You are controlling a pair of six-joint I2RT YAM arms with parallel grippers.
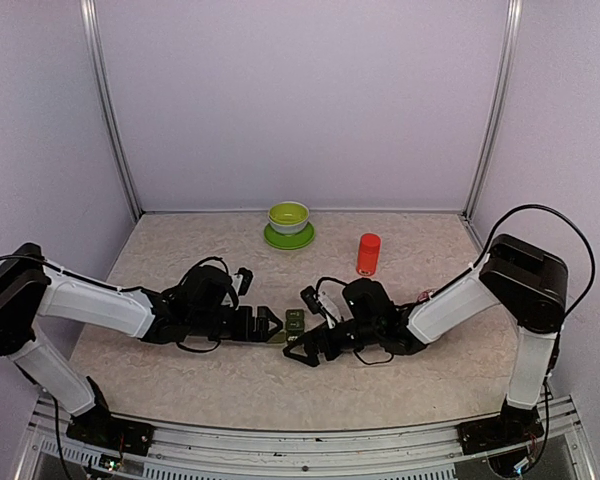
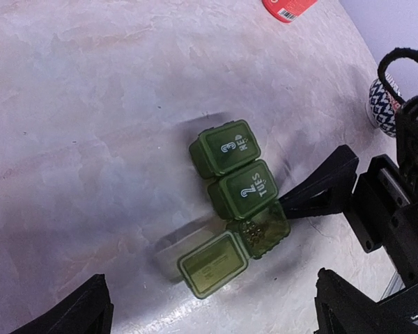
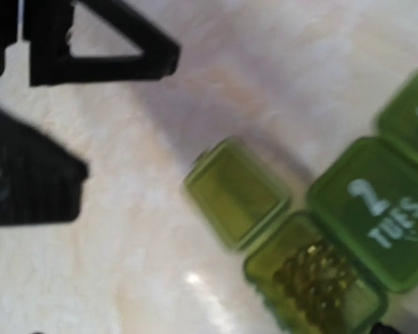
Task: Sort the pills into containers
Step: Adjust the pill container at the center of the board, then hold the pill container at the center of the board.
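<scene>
Left wrist: left tool [image 2: 212, 309] and right tool [image 3: 132, 115] gape empty; lid [image 2: 212, 264] just ahead probably needs pressing squarely onto its pill-holding compartment [image 2: 261, 233]

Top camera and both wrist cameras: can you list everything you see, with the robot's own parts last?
table: one, pale marbled, under everything
containers: one strip of three, dark green, centre, between the arms; end compartment open
pills: count unclear, yellowish, in the open compartment
bowl: one, lime-green, on the saucer at the back
saucer: one, green, back centre
bottle: one, red, upright, right of the bowl
left end effector: one, black, open, over the strip
right end effector: one, black, open, beside the strip
</scene>
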